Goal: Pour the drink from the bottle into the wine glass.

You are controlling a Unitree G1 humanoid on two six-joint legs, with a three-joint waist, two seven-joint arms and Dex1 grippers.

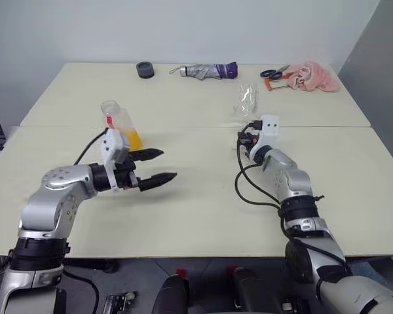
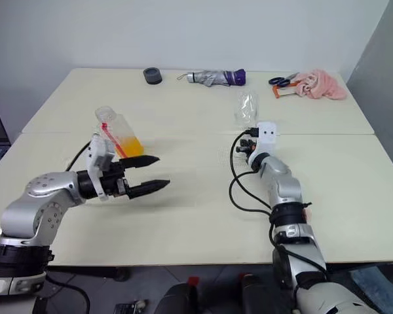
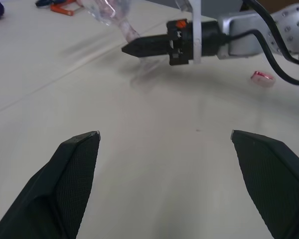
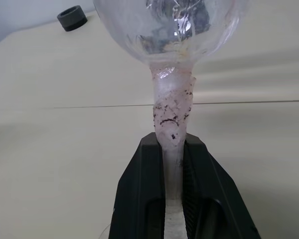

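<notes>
Left gripper [image 1: 162, 165] wide open, empty; bottle [image 1: 122, 128] just behind it, upright, uncapped. Right gripper [image 4: 173, 149] clamps glass [image 4: 172, 30] stem, upright, well right of bottle. Left nearer.

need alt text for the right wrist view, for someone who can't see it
The right gripper is shut on the stem of the clear wine glass, whose empty rounded bowl rises just above the two black fingers. Behind it lies a pale table crossed by a seam, with a small dark ring near its far edge.
</notes>
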